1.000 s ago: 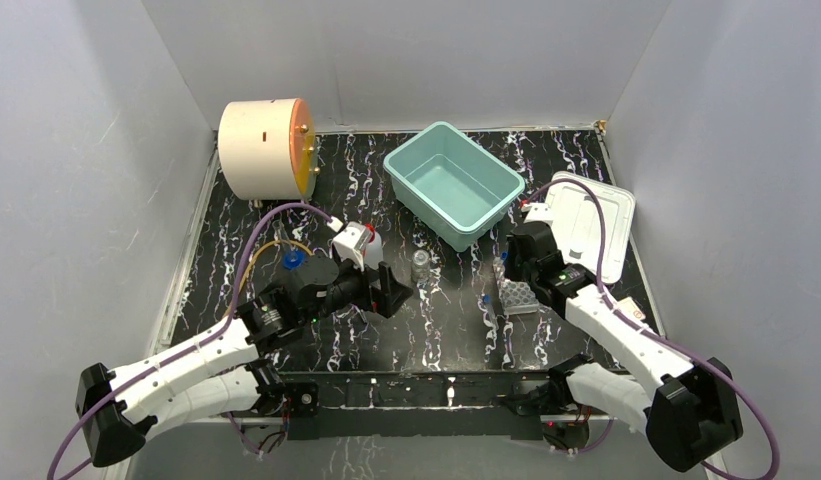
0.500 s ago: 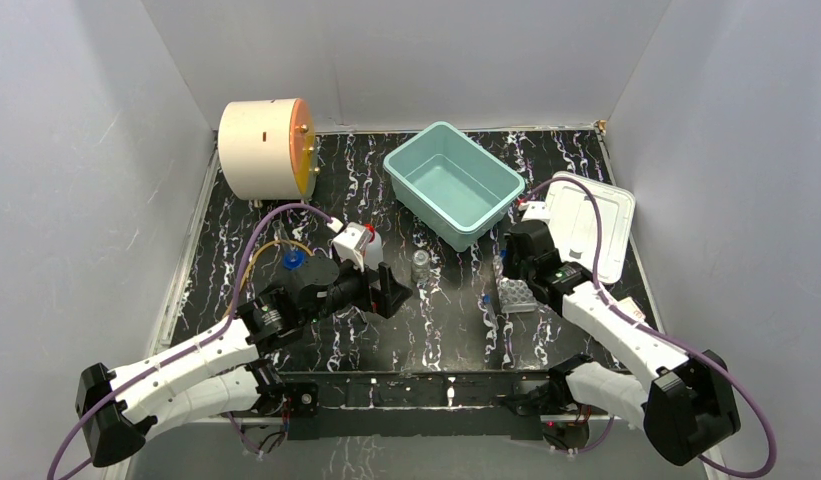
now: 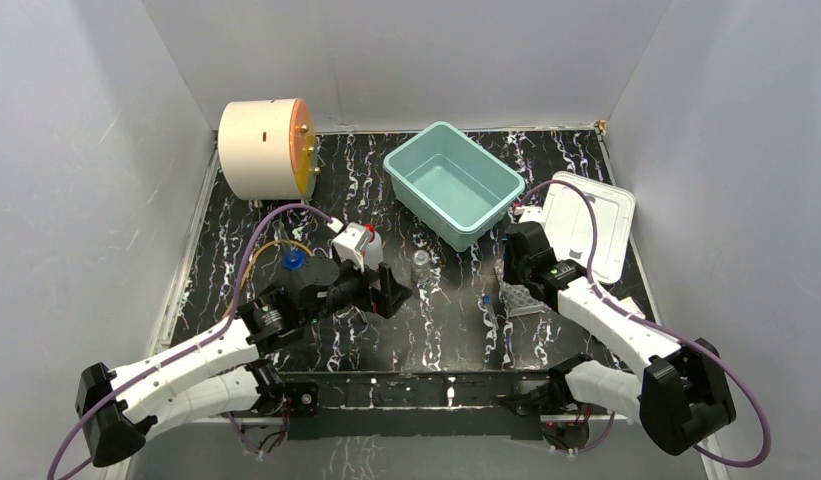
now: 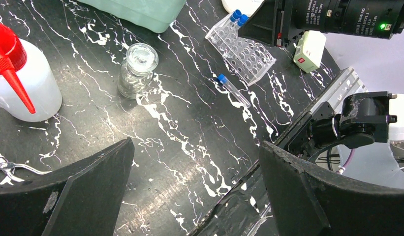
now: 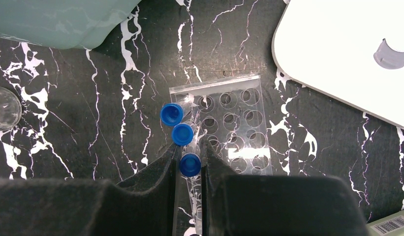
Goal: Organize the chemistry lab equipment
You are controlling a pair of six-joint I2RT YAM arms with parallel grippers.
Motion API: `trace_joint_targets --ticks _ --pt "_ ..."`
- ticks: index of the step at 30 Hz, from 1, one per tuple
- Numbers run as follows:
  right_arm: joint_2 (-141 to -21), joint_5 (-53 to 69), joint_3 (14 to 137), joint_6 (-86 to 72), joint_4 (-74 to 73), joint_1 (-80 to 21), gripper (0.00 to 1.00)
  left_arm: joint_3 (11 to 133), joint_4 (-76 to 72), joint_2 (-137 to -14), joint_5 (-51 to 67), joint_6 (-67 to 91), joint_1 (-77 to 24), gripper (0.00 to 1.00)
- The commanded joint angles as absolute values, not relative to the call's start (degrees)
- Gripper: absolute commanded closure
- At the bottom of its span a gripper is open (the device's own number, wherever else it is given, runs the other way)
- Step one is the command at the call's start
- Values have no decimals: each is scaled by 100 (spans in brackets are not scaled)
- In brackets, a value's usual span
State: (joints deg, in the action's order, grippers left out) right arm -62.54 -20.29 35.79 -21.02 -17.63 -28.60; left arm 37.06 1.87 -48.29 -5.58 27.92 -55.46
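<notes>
1. Labels first: there's a small white box (image 4: 308,50) with a red mark and a barcode sticker (image 5: 391,225), but I can't read either.
2. The right gripper (image 5: 190,156) is pinched tight on a blue-capped tube (image 5: 191,166) at the left edge of the clear rack (image 5: 239,132), right by two capped tubes (image 5: 182,133) standing in it.
3. The left gripper (image 4: 195,196) is spread wide with nothing in it, over bare table (image 4: 190,147) near the glass vial (image 4: 137,69) and the squeeze bottle (image 4: 27,88).
4. One loose tube (image 4: 233,90) is lying flat between the vial and the rack.
</notes>
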Motion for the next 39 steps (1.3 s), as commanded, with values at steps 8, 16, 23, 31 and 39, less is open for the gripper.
trace_joint_targets --ticks 8,16,23,31,39 --pt "-6340 -2120 3646 -2074 -1601 -2848 78 3661 135 -4730 -670 2733 -5521 2" --pt "-6376 -2066 3633 -2047 -1556 -2848 68 3636 131 -4711 -681 2751 -5519 2" --pt "-6152 -2010 3740 -2039 -1675 -2848 60 3631 142 -4702 -677 2751 -5520 2" --pt "-6017 -2020 3868 -2033 -1874 -2847 63 3608 115 -4702 -682 2760 -5520 2" --pt "-5923 -2037 3839 -2030 -1924 -2848 72 3602 112 -4717 -684 2760 -5511 2"
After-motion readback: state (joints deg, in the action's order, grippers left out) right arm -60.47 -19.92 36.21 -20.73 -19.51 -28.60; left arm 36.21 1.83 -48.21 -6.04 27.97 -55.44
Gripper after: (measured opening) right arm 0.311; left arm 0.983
